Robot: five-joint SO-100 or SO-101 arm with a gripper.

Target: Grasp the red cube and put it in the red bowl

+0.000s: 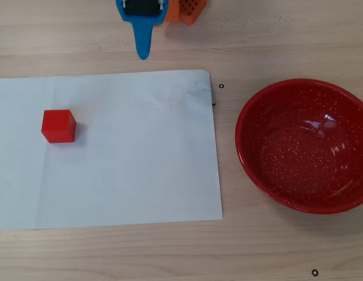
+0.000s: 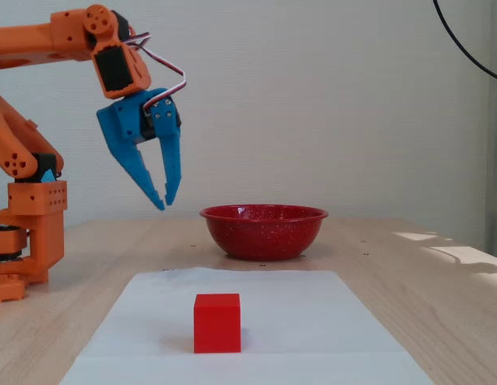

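The blue claw (image 2: 163, 201) hung in the air well above the worktop (image 2: 409, 273), its two tapered fingers pointing down and drawn nearly together at the tips, with only a thin gap between them and nothing held. In the fixed view it sat below an orange wrist joint and a black servo, with red and white wires looping over the top, and the orange arm (image 2: 40, 44) reached in from the left above its orange base (image 2: 28, 241), which stood on the worktop at the left edge. In the overhead view the claw (image 1: 143, 55) showed at the top edge as a single blue point aimed toward the sheet, its tip over bare wood just beyond the far edge of the white paper (image 1: 140, 164). The paper (image 2: 248, 321) lay flat on the pale wooden worktop (image 1: 111, 252). The red cube (image 1: 58, 126) rested on the paper near its left end in the overhead view, well apart from the claw and untouched by it; in the fixed view the red cube (image 2: 216, 322) stood in the foreground, on the near part of the sheet, below and to the right of the claw. The red bowl (image 1: 303, 146) sat upright on bare wood just beside the right edge of the paper in the overhead view, empty, its speckled inside catching glare. In the fixed view the red bowl (image 2: 264, 231) stood behind the paper, to the right of the claw and lower than its tips.
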